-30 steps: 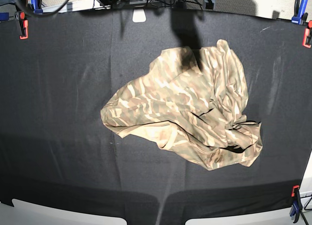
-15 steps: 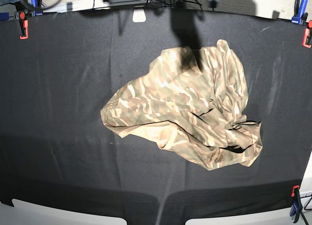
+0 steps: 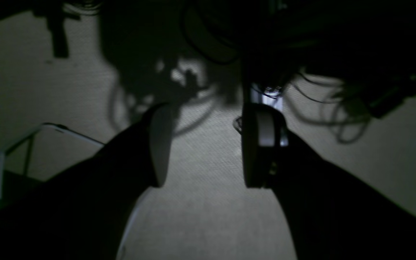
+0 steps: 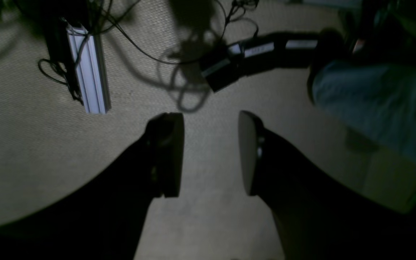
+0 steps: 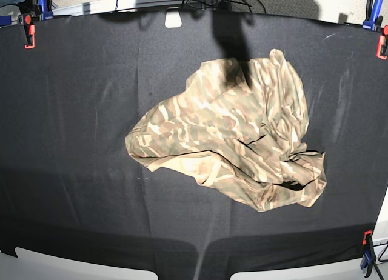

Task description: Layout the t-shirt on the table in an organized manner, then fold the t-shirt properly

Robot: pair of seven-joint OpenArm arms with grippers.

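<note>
The camouflage t-shirt (image 5: 236, 134) lies crumpled in a heap on the black table (image 5: 73, 122), right of centre, with bunched folds at its lower right. Neither arm shows in the base view. My left gripper (image 3: 204, 144) is open and empty, looking down at pale carpet off the table. My right gripper (image 4: 209, 153) is open and empty too, over carpet with cables. The shirt is not in either wrist view.
Red and blue clamps (image 5: 27, 25) hold the cloth at the far left, with more clamps (image 5: 373, 19) at the far right and one clamp (image 5: 365, 250) at the near right. A metal rail (image 4: 89, 76) and cables lie on the floor. A person's leg in jeans (image 4: 377, 104) shows at right.
The dark arm parts at the far table edge have moved out of the base view. The shirt has not moved.
</note>
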